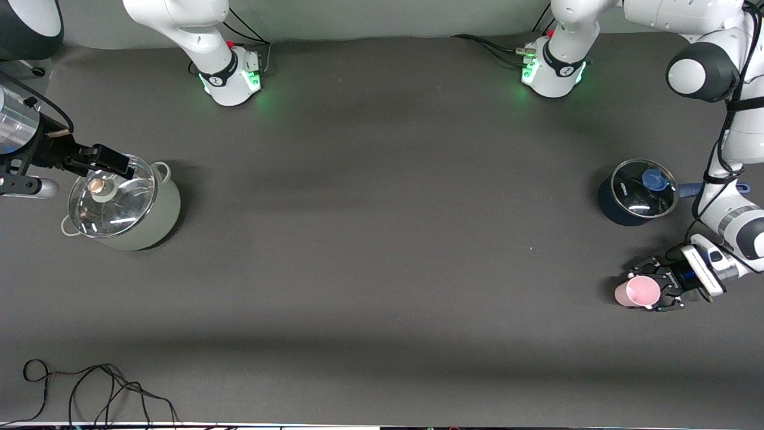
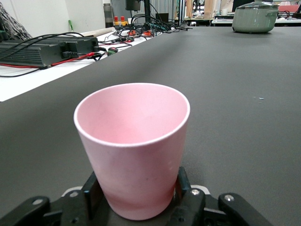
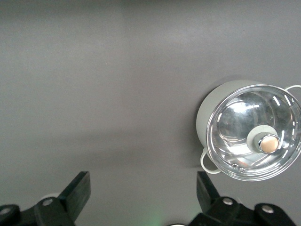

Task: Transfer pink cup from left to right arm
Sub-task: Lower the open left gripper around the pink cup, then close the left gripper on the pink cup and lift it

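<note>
Now the left end effector, a black open-linkage skeletal claw on a white boxy wrist, is sitting low at the left arm's end of the table, toward the edge nearest the front camera, and its fingers are pressing in on both sides of the small pale-pink tapered plastic cup, gripping it near the base. In the left wrist view the cup is standing upright on the dark grey table, mouth open, with a black pad bearing on each flank low down. The right end effector, with straight black blocky fingers below a shiny silver wrist cylinder, is hanging over the glass lid of the pale green stockpot at the right arm's end of the table, its fingers spread wide and holding nothing; that arm is waiting. A dark saucepan with a blue knob is standing near the cup, farther from the front camera. The handover itself is not begun, and the two end effectors are well apart. The risks look plain enough: the cup is smooth and tapered and is held low, so it could be slipping downward or tipping over once lifted; squeezing thin plastic harder might be deforming it. Meeting mid-table, the right fingers would need free cup wall above the left pads, or the two end effectors could be colliding.
</note>
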Controlling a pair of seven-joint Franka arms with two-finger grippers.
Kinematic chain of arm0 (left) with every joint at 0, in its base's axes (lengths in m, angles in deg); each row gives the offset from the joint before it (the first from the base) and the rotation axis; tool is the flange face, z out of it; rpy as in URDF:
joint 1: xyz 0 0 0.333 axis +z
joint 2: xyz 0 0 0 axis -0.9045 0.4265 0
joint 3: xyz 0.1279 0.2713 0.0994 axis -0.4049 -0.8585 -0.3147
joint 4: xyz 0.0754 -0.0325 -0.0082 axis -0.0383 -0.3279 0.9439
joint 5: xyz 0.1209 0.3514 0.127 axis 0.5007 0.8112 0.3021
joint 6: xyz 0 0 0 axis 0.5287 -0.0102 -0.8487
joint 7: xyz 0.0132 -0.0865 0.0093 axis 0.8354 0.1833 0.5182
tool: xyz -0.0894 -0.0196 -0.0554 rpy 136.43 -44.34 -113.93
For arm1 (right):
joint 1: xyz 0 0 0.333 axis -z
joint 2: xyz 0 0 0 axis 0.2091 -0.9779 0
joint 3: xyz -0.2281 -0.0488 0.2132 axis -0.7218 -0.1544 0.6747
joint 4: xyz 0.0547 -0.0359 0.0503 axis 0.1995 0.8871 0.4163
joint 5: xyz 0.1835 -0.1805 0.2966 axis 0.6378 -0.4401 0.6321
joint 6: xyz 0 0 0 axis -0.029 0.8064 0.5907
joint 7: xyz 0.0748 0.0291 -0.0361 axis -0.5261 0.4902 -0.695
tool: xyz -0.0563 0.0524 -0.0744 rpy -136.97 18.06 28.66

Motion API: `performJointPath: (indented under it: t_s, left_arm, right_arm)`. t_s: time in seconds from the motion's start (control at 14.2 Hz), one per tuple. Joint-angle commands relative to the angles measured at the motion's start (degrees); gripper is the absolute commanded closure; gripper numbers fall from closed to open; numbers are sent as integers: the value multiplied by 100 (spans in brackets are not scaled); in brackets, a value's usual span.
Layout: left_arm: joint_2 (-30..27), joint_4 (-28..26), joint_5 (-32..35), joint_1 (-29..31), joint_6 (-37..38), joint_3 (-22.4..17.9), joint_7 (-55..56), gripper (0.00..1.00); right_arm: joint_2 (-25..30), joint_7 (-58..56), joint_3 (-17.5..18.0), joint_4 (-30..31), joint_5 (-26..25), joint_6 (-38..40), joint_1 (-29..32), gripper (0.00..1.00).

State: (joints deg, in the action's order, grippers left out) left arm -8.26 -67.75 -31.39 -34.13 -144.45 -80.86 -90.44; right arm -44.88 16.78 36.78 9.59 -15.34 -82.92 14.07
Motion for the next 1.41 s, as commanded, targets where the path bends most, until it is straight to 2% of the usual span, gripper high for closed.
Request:
performJointPath:
  t_s: [0.0, 0.14, 0.42, 0.63, 0.92, 1.13, 1.34]
  left_arm:
    - [-135, -105, -83, -56, -116, -46, 279, 58]
    - [-275, -79, -13, -56, -107, -46, 700, 63]
    - [-714, 70, 14, -284, -107, -46, 1763, 63]
    - [-1162, -43, -4, -477, -37, -46, 2282, 67]
    - [-2224, -1008, -266, -917, -299, 102, 3013, 70]
    - [-2998, -2027, -758, -1041, -1159, 751, 3049, 73]
    - [-3255, -2486, -979, -1032, -1670, 1245, 3058, 73]
  right_arm:
    - [30, 10, -33, 19, -15, -33, -51, 0]
    - [30, 10, -33, 10, -16, -33, -51, 0]
    - [30, 1, -33, 10, -16, -42, -51, 0]
    - [30, 1, -33, 10, -16, -42, -51, 0]
    - [30, 1, -33, 10, -16, -42, -51, 0]
    - [30, 9, -33, 10, -16, -50, -51, 0]
    - [30, 18, -33, 10, -16, -50, -51, 0]
